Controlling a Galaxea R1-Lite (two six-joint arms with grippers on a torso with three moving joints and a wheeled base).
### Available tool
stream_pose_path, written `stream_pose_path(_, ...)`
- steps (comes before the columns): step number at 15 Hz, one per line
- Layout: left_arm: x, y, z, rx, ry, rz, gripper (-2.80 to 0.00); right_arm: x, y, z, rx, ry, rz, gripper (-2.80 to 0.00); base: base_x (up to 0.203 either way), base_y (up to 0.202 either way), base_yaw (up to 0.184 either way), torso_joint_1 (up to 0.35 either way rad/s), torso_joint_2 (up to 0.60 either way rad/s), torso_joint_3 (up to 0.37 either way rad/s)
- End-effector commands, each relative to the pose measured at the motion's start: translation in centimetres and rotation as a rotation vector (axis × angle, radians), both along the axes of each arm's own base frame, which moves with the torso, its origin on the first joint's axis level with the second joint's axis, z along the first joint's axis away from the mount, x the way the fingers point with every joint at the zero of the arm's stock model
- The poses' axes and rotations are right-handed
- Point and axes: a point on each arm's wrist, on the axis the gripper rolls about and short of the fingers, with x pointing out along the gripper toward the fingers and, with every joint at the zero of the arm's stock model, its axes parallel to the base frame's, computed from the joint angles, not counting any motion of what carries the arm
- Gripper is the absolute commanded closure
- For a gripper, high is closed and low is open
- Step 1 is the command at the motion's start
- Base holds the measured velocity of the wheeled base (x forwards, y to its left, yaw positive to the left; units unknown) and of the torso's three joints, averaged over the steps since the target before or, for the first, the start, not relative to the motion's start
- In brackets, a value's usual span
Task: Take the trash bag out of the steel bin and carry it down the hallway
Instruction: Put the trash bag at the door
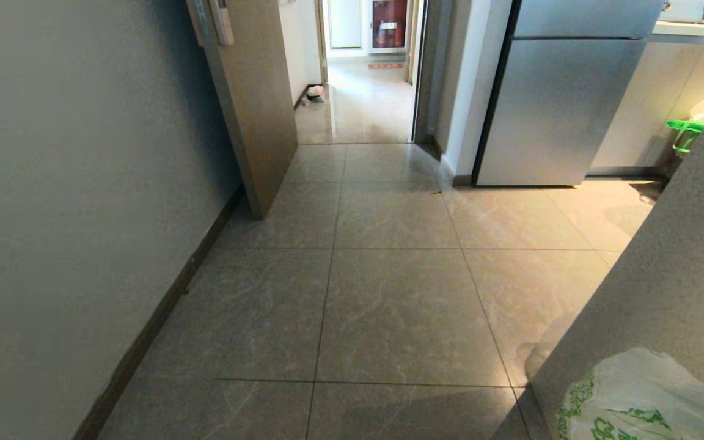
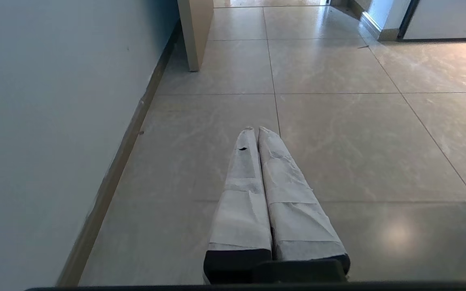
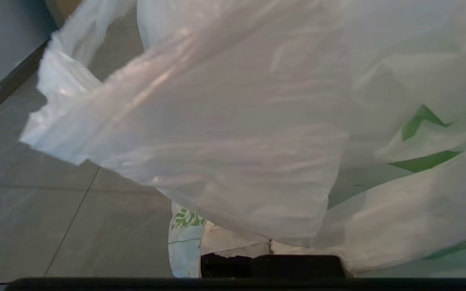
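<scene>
The trash bag (image 1: 639, 397) sits at the near right corner of the head view, beside a speckled grey counter side (image 1: 663, 256); in the right wrist view its film drapes over the right gripper (image 3: 271, 246) and hides most of it. The plastic looks thin, crinkly and limp, likely light and slippery, so a gathered fold or a loop handle seems the safest place to pinch; loose film could slide out. The right jaws are pressed together, apparently nipping a fold of the bag. The left gripper (image 2: 256, 131) hangs over the tiles near the left wall, its wrapped fingers (image 2: 241, 190) pressed together on nothing.

Count: one white, green-printed bag, two grippers. The steel bin is not in view. The hallway (image 1: 358, 104) opens far ahead past a door (image 1: 254, 110), with a fridge (image 1: 560, 98) at the far right.
</scene>
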Motion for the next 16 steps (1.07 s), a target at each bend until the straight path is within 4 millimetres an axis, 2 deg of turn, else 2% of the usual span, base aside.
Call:
stream_pose_path(1, 0.01, 0.0, 0.01, 0.0, 0.001, 0.0, 0.0, -0.3, 0.0, -0.08, 0.0, -0.039, 0.0, 0.0, 0.194, 0.0, 0.002, 0.002, 0.0, 0.002)
stream_pose_path(16, 0.01, 0.0, 0.01, -0.003, 0.001, 0.0, 0.0, -0.3, 0.0, -0.07, 0.0, -0.04, 0.0, 0.0, 0.189, 0.0, 0.001, 0.004, 0.0, 0.0)
